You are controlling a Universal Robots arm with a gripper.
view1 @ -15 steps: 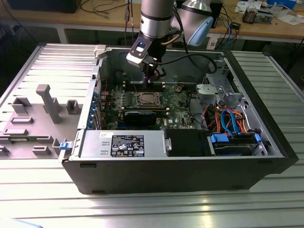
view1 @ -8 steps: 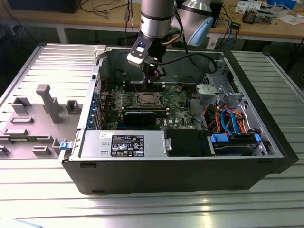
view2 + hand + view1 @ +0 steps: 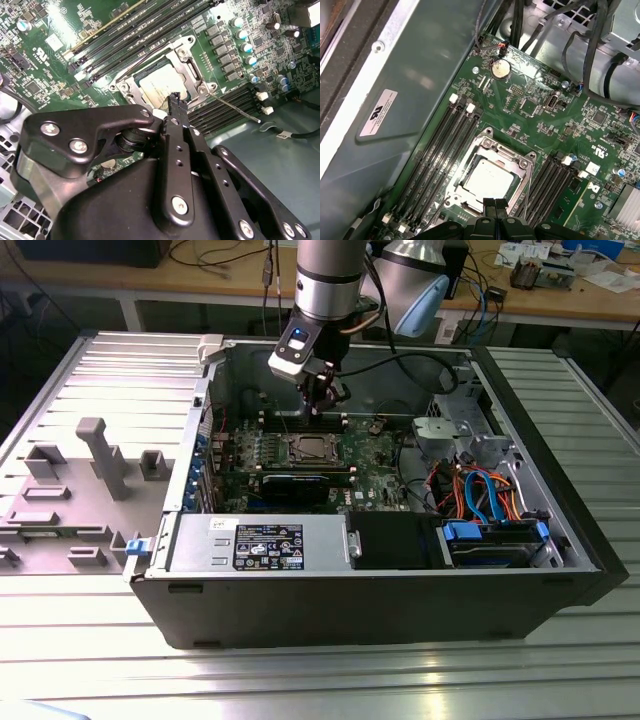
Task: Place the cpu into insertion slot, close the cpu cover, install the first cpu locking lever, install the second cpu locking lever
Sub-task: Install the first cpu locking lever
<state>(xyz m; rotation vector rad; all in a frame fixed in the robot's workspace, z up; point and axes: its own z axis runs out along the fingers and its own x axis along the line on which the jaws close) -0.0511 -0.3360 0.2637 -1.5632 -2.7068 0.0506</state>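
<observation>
The cpu (image 3: 488, 180) lies flat in the insertion slot (image 3: 468, 170) on the green board, its silver-grey top showing. The cpu cover (image 3: 508, 154) is down around it as a metal frame with the chip in its window. In the second wrist view the cpu (image 3: 161, 82) and the cpu cover (image 3: 188, 67) show just past my fingertips. A thin locking lever (image 3: 239, 108) sticks out from one socket corner over the memory slots. My gripper (image 3: 495, 204) hangs just above the socket's edge, shut with nothing between its fingers. In the exterior view the gripper (image 3: 318, 408) is above the socket (image 3: 308, 450).
Long black memory slots (image 3: 440, 145) flank the socket on both sides. The open case (image 3: 520, 570) also holds a grey power-supply box (image 3: 262, 543), a black card (image 3: 297, 483), drive bays and coloured cables (image 3: 480, 490). The case's back wall (image 3: 405, 105) stands close behind the board.
</observation>
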